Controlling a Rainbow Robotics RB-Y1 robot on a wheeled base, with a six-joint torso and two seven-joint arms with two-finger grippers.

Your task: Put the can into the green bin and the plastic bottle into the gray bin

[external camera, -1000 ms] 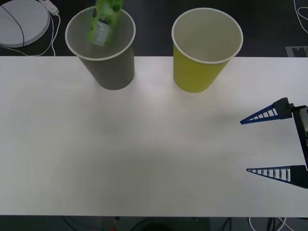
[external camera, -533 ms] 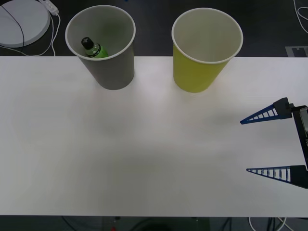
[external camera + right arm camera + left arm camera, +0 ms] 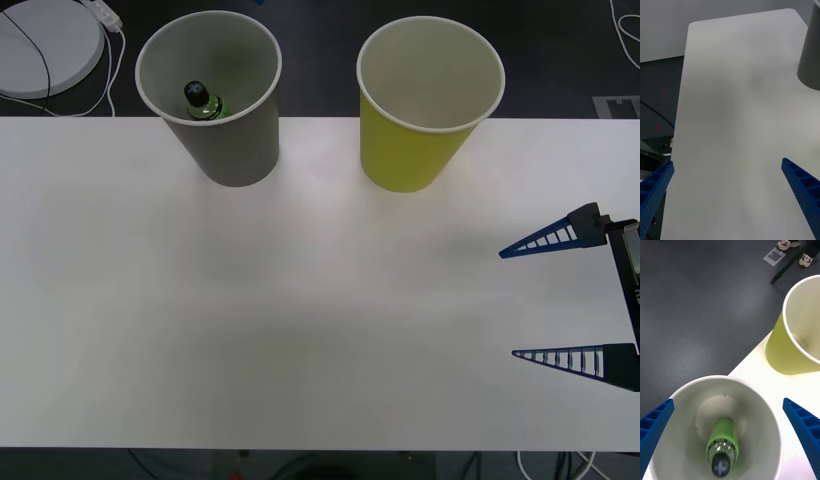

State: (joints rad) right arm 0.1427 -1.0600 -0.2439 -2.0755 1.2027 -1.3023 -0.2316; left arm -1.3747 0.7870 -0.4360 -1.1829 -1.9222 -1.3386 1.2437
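The gray bin stands at the table's back left, and the plastic bottle lies inside it with its black cap up. In the left wrist view the plastic bottle leans against the inner wall of the gray bin. My left gripper hovers open right above that bin, holding nothing. The green bin stands to the right of the gray one, and its yellow-green wall shows beside it. My right gripper hangs open over the table's right side, away from both bins. The can is out of view.
The white table spreads bare in front of the bins, with dark floor just beyond its far edge. A round white disc with a cable lies on the floor at the back left. The gray bin's wall shows in the right wrist view.
The plastic bottle has dropped from the gray bin's rim down into the bin and settled with its cap up. The right arm has not moved.
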